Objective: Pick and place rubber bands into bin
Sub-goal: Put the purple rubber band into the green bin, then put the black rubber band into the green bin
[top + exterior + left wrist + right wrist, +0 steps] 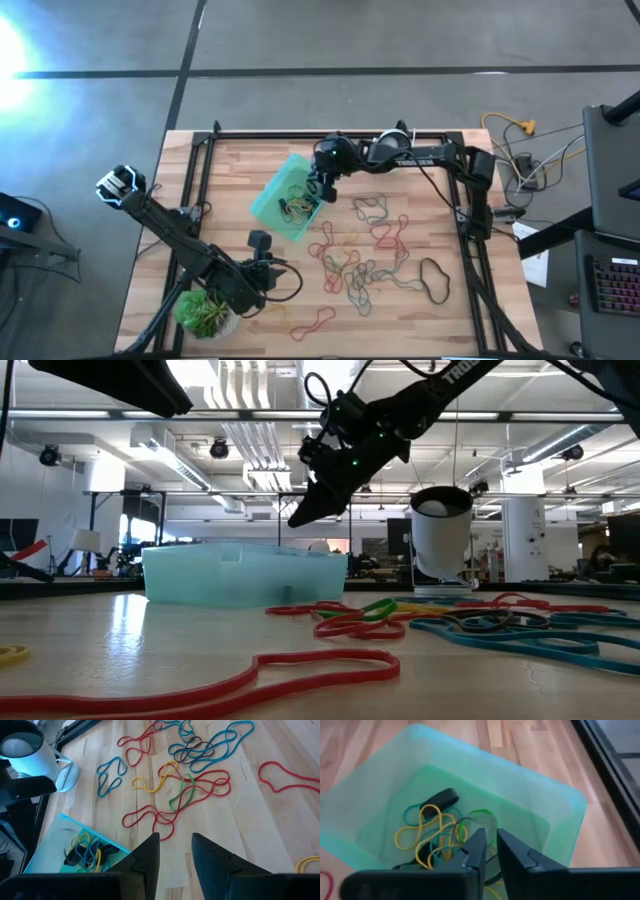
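The teal bin (272,205) (545,815) stands on the wooden table left of centre. Several rubber bands (430,830) lie in it: yellow, teal, green and black. Many more bands (370,255) (190,765) lie spread on the table to its right. My right gripper (491,840) (322,192) (298,520) hangs above the bin's right part, slanting down. Its fingers are a narrow gap apart with nothing between them. My left gripper (175,850) (262,243) waits near the table's front left, open and holding nothing.
A white-and-black round device (395,135) (440,530) stands at the far edge to the right of the bin. A potted green plant (205,315) sits at the near left corner. A red band (315,320) and a black band (433,280) lie apart from the pile.
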Controlling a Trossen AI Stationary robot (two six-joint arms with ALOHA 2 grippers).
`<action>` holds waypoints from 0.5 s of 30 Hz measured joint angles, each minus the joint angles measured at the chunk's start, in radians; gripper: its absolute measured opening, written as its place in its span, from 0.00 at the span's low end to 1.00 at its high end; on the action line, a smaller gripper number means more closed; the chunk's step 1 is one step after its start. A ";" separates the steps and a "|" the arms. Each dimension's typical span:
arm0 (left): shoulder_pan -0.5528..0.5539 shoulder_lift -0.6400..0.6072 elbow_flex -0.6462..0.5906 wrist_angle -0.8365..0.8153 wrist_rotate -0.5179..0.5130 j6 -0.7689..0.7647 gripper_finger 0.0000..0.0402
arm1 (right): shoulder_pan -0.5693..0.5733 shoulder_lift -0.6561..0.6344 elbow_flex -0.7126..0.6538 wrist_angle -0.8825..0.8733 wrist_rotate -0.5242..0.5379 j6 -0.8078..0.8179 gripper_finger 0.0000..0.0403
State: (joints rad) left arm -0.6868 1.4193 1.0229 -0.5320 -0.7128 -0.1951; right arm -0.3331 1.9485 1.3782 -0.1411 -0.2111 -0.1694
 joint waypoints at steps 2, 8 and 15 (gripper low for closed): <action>0.000 0.000 0.000 0.000 0.000 0.000 0.24 | 0.000 -0.005 -0.001 -0.018 0.000 0.001 0.16; 0.000 0.000 0.000 0.000 0.000 0.000 0.24 | 0.002 -0.078 -0.008 -0.175 -0.011 -0.025 0.27; 0.000 0.000 -0.001 0.001 0.000 0.001 0.24 | 0.072 -0.226 -0.030 -0.466 -0.146 -0.050 0.30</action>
State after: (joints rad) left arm -0.6868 1.4193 1.0223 -0.5308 -0.7132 -0.1940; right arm -0.2611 1.7222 1.3485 -0.6068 -0.3576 -0.2195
